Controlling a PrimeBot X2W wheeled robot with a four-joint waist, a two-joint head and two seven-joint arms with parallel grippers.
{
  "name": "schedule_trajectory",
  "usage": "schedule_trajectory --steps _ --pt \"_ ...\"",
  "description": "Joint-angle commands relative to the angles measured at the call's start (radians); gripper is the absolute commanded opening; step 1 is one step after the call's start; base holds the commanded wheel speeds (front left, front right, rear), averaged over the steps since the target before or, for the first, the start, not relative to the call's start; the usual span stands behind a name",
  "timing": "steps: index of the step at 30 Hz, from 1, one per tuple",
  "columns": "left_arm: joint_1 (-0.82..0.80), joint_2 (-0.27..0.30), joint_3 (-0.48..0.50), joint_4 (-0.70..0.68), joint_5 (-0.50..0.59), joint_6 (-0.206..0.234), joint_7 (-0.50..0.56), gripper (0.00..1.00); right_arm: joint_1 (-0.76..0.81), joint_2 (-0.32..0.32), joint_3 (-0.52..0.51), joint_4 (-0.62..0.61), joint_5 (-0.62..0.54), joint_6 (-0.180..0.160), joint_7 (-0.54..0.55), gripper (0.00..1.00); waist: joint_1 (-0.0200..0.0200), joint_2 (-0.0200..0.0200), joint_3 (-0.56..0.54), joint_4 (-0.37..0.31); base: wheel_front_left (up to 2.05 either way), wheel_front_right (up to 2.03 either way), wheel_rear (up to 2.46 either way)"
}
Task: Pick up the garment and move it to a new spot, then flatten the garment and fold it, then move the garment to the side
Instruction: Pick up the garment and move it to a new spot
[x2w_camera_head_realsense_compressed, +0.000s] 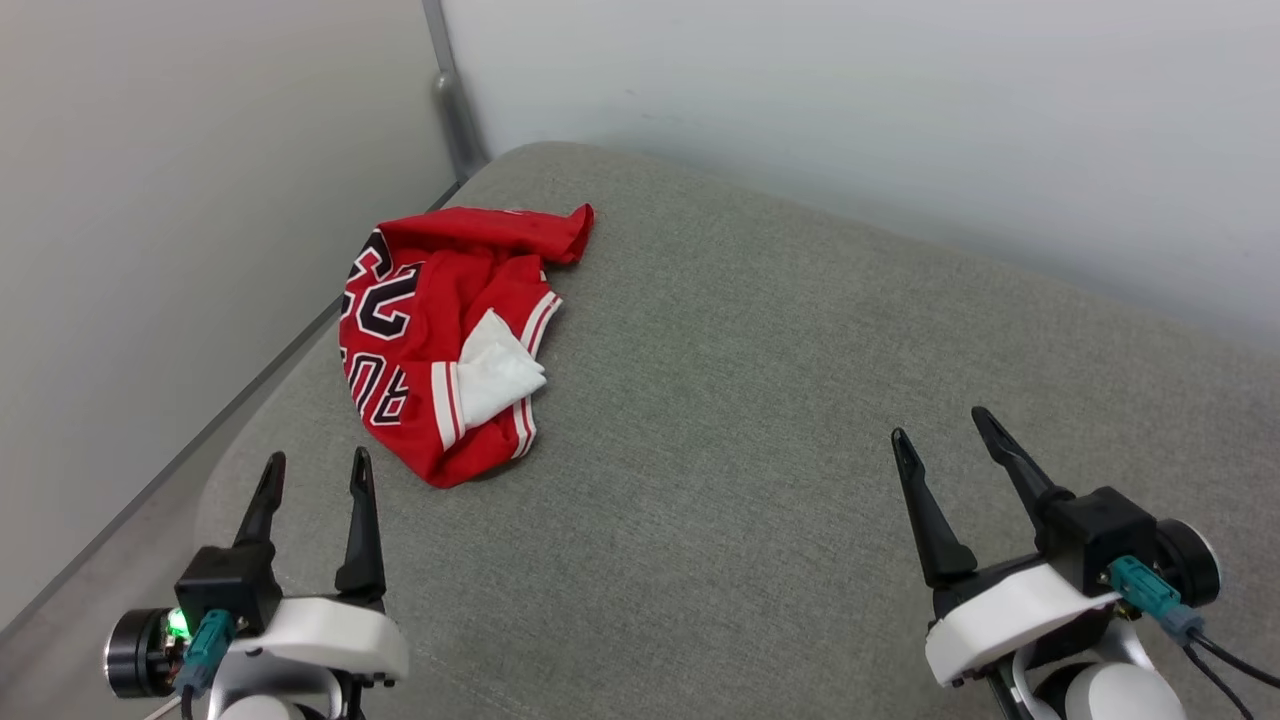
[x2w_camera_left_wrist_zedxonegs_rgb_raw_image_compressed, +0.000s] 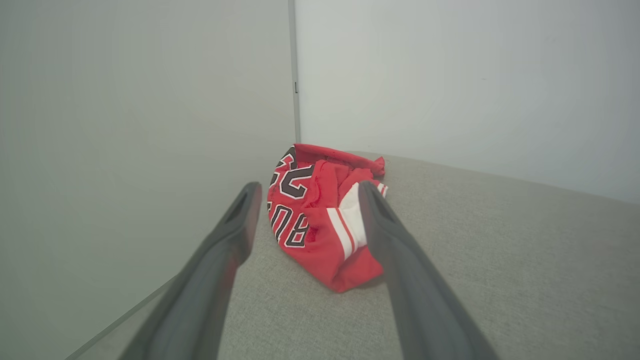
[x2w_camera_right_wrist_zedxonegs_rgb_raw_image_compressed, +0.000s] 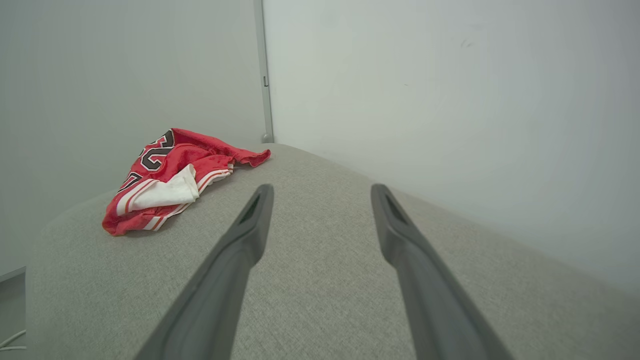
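Walls (x2w_camera_head_realsense_compressed: 850, 90): pale and plain, meeting at a corner behind the work area.

Padded grey cushion (x2w_camera_head_realsense_compressed: 760, 400): woven cover, rounded edges. It carries the one item.

The garment (x2w_camera_head_realsense_compressed: 420, 330): a red jersey, crumpled in a heap at the far left of the cushion, near the corner and the left edge. Black, white-outlined numbers face up on its left part. A white sleeve end (x2w_camera_head_realsense_compressed: 495, 375) with red stripes lies on top.
- Handling, as judged: light, thin and limp, probably slick. It will sag and drape when lifted, with no breakage risk.
- Advised hold: a raised fold or the near hem, pinched clear of the padding.

Left gripper (x2w_camera_head_realsense_compressed: 318, 456): fingers spread wide, empty, near the garment's near edge and aimed at it.

Right gripper (x2w_camera_head_realsense_compressed: 940, 424): fingers spread wide, empty, over bare cushion, well apart from the garment
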Motion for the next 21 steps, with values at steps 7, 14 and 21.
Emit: schedule_trajectory --steps 7,14,21 --pt "-0.197 0.025 0.023 0.122 -0.008 0.013 -0.003 1.0 -0.076 0.0 0.019 -0.047 -0.019 0.0 0.026 1.0 0.0 0.0 0.115 -0.081 0.0 0.0 0.0" --pt "-0.459 0.128 0.072 0.351 -0.055 -0.007 0.039 1.0 -0.149 -0.01 0.039 -0.094 -0.02 0.0 0.038 1.0 0.0 0.0 0.266 -0.205 0.0 0.0 0.0" --pt "-0.663 0.31 0.074 0.59 -0.093 -0.041 0.241 1.0 -0.199 -0.011 0.024 -0.106 -0.013 0.0 0.015 1.0 0.0 0.0 0.397 -0.31 0.0 0.0 0.0"
